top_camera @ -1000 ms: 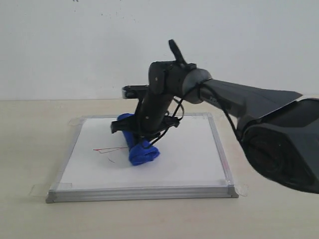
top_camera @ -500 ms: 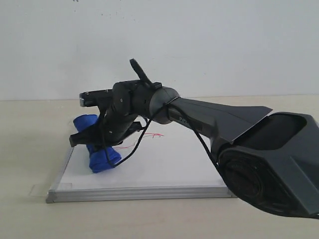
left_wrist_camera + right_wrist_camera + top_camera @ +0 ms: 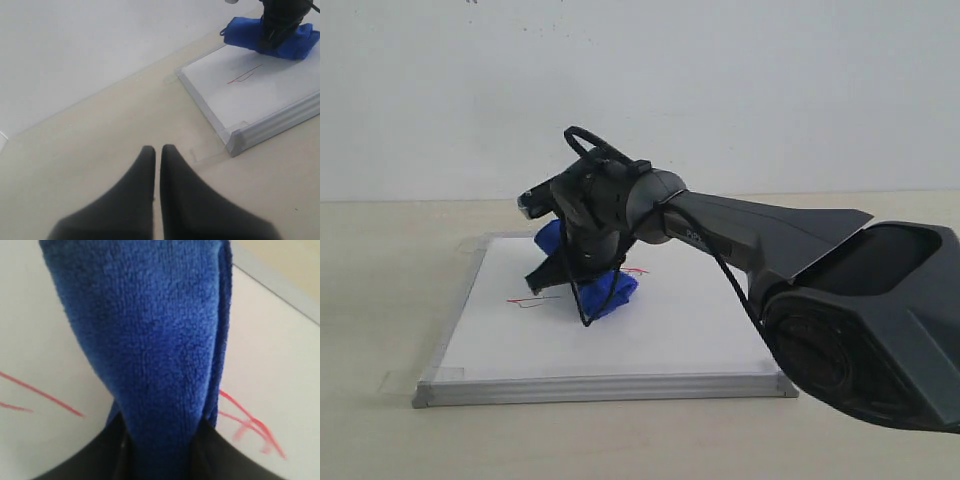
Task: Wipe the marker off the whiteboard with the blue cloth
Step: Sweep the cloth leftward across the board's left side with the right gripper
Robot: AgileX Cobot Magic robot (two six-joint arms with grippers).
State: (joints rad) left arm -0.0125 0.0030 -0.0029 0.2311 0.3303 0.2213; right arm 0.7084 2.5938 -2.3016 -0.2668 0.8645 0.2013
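Note:
The whiteboard (image 3: 670, 330) lies flat on the table with its silver frame toward me. My right gripper (image 3: 582, 270) reaches across to the board's left-centre and is shut on the blue cloth (image 3: 608, 292), which presses on the board surface. The rolled cloth (image 3: 150, 340) fills the right wrist view. Red marker (image 3: 532, 300) shows as a thin line left of the cloth, and a short stroke (image 3: 636, 271) shows right of it. Marker strokes (image 3: 250, 425) also lie on both sides of the cloth in the wrist view. My left gripper (image 3: 155, 150) is shut and empty, over bare table off the board's corner (image 3: 237, 142).
A beige tabletop (image 3: 380, 300) surrounds the board and a white wall (image 3: 770, 90) stands behind. Clear tape tabs (image 3: 395, 380) hold the board's corners. My right arm's dark link (image 3: 770, 235) stretches over the board's right half.
My right gripper swept the cloth left to the board's edge, then back right toward the centre. More red line shows to the cloth's left than half a second ago.

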